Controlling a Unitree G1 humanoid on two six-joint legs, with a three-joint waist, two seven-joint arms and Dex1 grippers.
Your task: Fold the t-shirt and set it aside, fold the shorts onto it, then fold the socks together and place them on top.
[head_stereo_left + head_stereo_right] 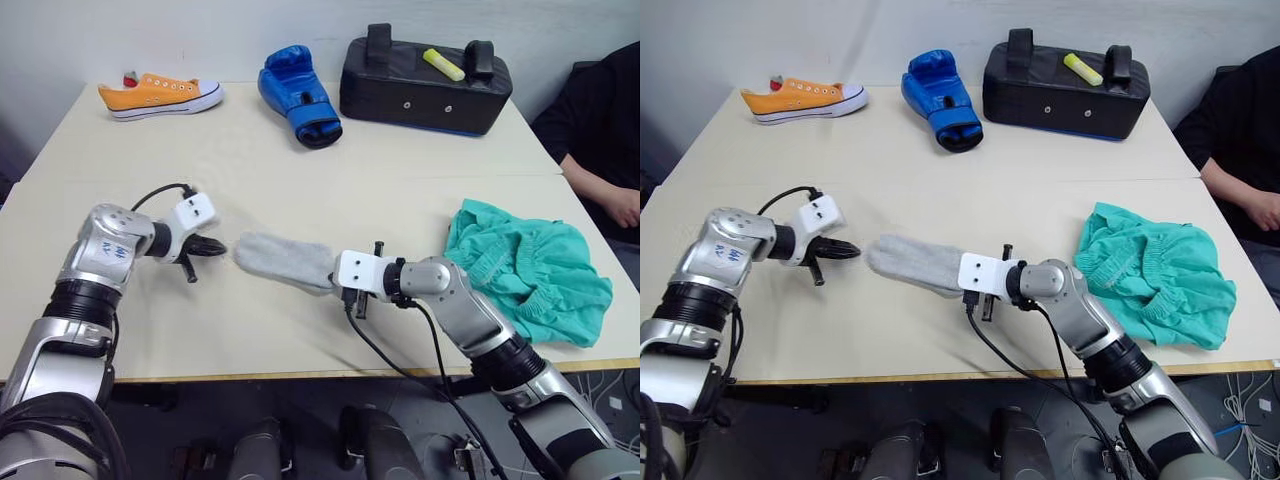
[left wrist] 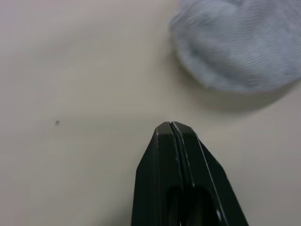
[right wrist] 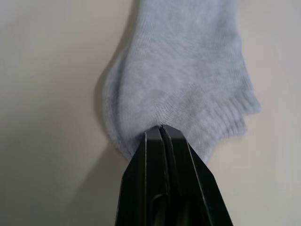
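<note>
A pale beige table [image 1: 300, 180] stands against a plain white wall [image 1: 250, 30] that runs along its far edge, under soft, even light. A seam crosses the tabletop from side to side. Below the near edge, cables [image 1: 610, 400] lie on the floor at the right corner.

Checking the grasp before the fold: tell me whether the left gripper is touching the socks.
Apart. The left wrist view shows bare table between the shut left gripper and the toe of the socks; the left eye view shows the same gap.
</note>
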